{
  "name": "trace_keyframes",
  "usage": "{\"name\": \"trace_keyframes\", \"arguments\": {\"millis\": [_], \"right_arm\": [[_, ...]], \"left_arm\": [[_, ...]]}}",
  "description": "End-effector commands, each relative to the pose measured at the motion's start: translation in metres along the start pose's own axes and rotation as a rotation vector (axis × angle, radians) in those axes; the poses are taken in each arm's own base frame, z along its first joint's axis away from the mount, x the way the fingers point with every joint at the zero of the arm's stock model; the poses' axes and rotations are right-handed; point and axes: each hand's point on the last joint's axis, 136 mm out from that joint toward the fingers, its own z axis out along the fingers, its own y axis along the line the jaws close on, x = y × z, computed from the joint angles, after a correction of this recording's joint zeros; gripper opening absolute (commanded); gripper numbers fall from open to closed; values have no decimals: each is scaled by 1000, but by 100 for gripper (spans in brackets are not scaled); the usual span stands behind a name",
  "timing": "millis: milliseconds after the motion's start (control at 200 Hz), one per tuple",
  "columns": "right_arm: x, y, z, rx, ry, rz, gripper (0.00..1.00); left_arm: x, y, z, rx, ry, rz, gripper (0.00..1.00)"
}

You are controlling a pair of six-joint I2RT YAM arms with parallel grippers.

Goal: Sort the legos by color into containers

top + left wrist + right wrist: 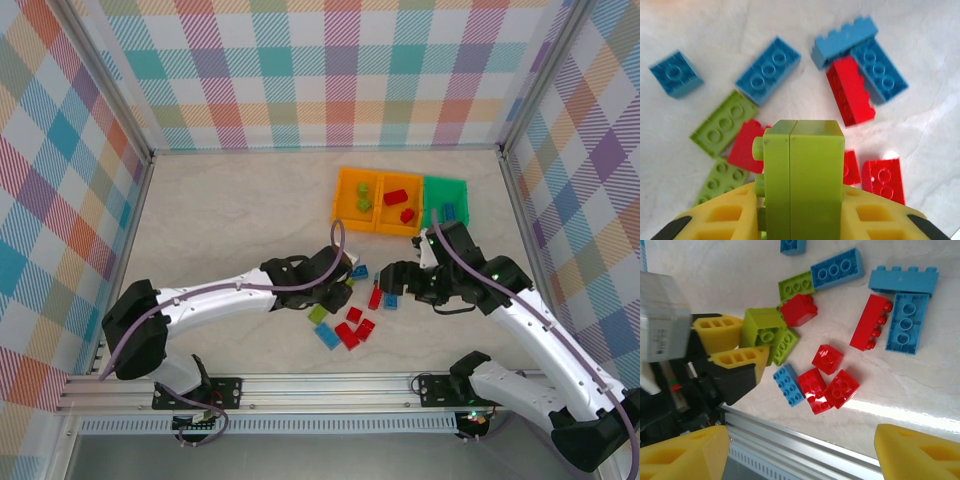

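Left gripper [802, 210]: clenched on a lime green brick [805, 160]. The yellow fingers [725, 215] press its studded side and the side opposite. The brick stands on end between them, and side studs show on its left face. A seam down its front face suggests two pieces, but I cannot tell. In the right wrist view the same brick [762, 332] sits in the left gripper [732, 347], just beside a red brick [799, 310] and over a green plate [785, 346].

Right gripper [800, 452]: released, with the yellow fingers [912, 452] spread wide and nothing between them. It hangs above the right side of the pile.

Loose legos lie on the pale table [230, 220] between the two grippers:
- A long red brick [850, 90] touches two blue ones [879, 70].
- A blue three-stud-long brick [768, 70] lies just beside a green plate [723, 122].
- A small blue brick [676, 74] sits apart.
- A cluster of small red bricks [829, 382] has a blue plate [788, 385] touching it.

The containers are three bins in a row, beyond the pile:
- The left orange bin [348, 212] holds two green bricks [364, 196].
- The middle orange bin [412, 190] holds two red bricks [396, 197].
- The green bin [440, 188] holds blue bricks [448, 212]. The right arm partly covers its near edge.
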Motion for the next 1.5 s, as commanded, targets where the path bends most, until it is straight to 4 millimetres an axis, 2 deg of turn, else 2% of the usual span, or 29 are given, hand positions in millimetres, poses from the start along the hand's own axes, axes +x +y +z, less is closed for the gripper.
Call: {"name": "trace_keyframes", "arguments": {"millis": [0, 85, 155, 265, 345, 460, 550, 650, 730, 825, 910, 1030, 1100, 1165, 1205, 1225, 1305, 1365, 1445, 1495], "right_arm": [[-18, 0, -10, 20, -100, 27, 78], [-21, 1, -11, 18, -123, 35, 78], [-23, 0, -10, 25, -124, 42, 78], [-25, 0, -6, 36, -117, 45, 78], [-28, 4, -2, 27, -106, 41, 78], [-34, 7, 1, 32, -105, 33, 78], [-38, 7, 2, 41, -113, 34, 78], [-39, 8, 2, 39, -114, 44, 78], [-37, 7, 0, 38, -117, 54, 78], [-35, 4, -3, 42, -129, 63, 78], [-35, 2, -4, 48, -133, 66, 79], [-34, 0, -2, 65, -122, 67, 79], [-36, 2, 4, 59, -108, 67, 79], [-38, 5, 12, 53, -91, 67, 78], [-39, 5, 19, 59, -78, 67, 78], [-40, 5, 22, 66, -72, 66, 78], [-42, -4, 34, 140, -53, 68, 78], [-43, -18, 42, 230, -45, 68, 79], [-42, -47, 57, 372, -30, 82, 80], [-40, -66, 63, 461, -21, 105, 78]], "left_arm": [[-58, 20, -8, -51, -112, -102, 22], [-106, 42, 4, -87, -170, -176, 22], [-139, 71, 21, -161, -199, -236, 22], [-178, 115, 52, -268, -232, -300, 22], [-200, 128, 78, -265, -232, -289, 24], [-215, 126, 113, -247, -225, -229, 30], [-223, 132, 126, -261, -228, -235, 41], [-229, 134, 130, -255, -231, -249, 48], [-233, 132, 126, -248, -246, -254, 54], [-238, 132, 113, -242, -262, -263, 56], [-244, 126, 90, -208, -286, -272, 54], [-245, 113, 33, -127, -370, -282, 54], [-238, 106, -13, -81, -441, -281, 53], [-224, 100, -52, -39, -490, -243, 52], [-207, 94, -69, -12, -491, -200, 52], [-207, 90, -82, 7, -529, -172, 52], [-176, 79, -116, 49, -544, -48, 52], [-146, 72, -131, 71, -535, 53, 54], [-117, 62, -153, 42, -569, 205, 57], [-93, 55, -156, 67, -538, 284, 63]]}}
